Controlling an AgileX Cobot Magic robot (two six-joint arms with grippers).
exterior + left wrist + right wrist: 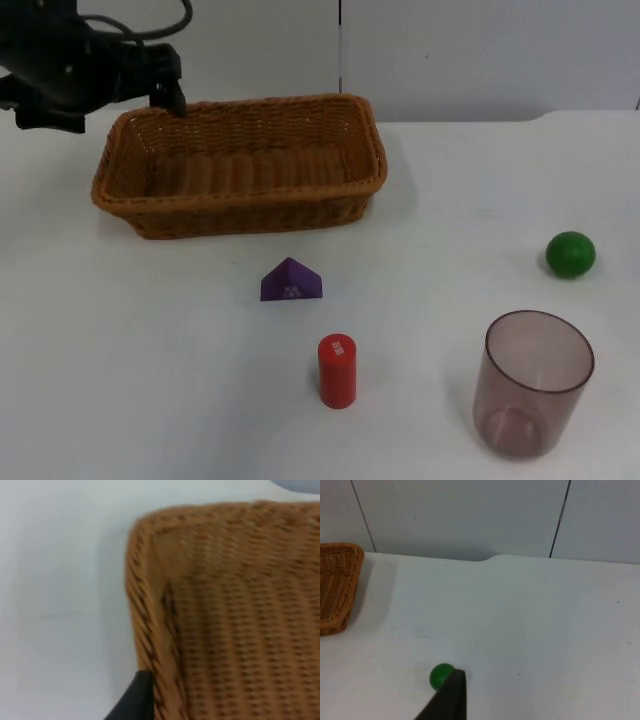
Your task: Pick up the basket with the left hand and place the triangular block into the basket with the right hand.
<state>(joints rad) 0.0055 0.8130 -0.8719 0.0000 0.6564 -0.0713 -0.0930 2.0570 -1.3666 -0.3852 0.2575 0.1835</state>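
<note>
**Left gripper at the basket's corner, block still on the table**

A white table (150,350) runs back to a grey partition wall (480,50). From the top view, the wicker basket (240,165) sits toward the far left, and the left gripper (170,97) hangs at its far-left corner, right at the rim; its fingers are apart, not clamped on the wicker. The purple triangular block (291,281) lies on the table just in front of the basket, with a red cylinder (338,370) nearer the camera, a tinted clear cup (535,385) and a green ball (570,254) to the right.

In the left wrist view, one black fingertip (135,697) stands just outside the basket's corner rim (145,630). A grip this far out on a corner is likely to let the basket tilt or slip when lifted.

In the right wrist view, the right arm waits, its fingertip (451,697) beside the ball; its finger state cannot be told. The cylinder stands near the block and may get knocked on the reach.
</note>
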